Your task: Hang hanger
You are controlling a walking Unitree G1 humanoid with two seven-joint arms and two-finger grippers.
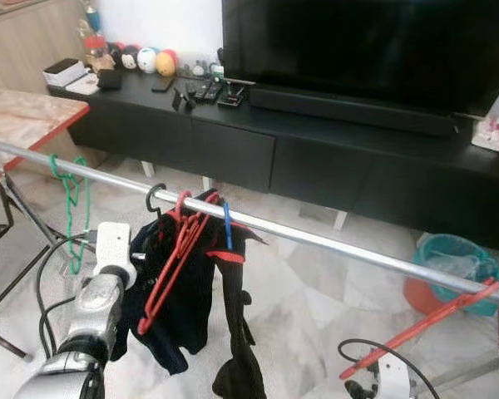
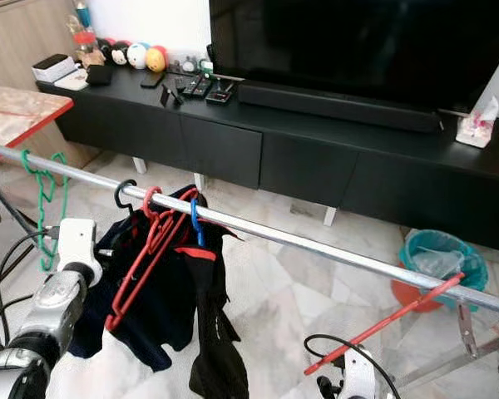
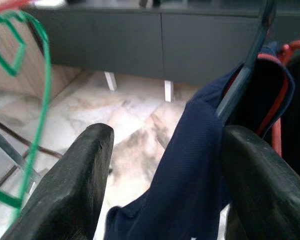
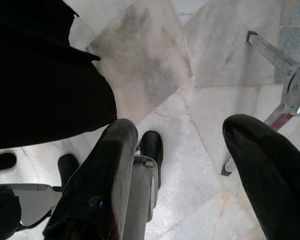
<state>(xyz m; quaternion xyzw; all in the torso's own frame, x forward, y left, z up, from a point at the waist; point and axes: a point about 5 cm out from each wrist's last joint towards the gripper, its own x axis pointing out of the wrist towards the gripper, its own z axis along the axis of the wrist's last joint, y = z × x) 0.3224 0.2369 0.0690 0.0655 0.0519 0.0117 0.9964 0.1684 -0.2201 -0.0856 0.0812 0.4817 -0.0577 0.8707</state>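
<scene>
Evidently red hanger (image 1: 424, 326) rested with hook end on rail (image 1: 333, 243), lower end beside right gripper (image 4: 180, 165), fingers spread, holding nothing. Left gripper (image 3: 162, 175) spread beside navy garment (image 3: 190, 175). Hanger judged light, stiff, slippery; grasp lower bar.

long shiny metal rail (image 1: 333, 243): both ends cut off by the picture sides | red plastic hanger (image 1: 416, 328): low end just above the picture's bottom | dark blue cloth (image 3: 190, 165): hides most of a grey-blue hanger (image 3: 245, 70)
</scene>
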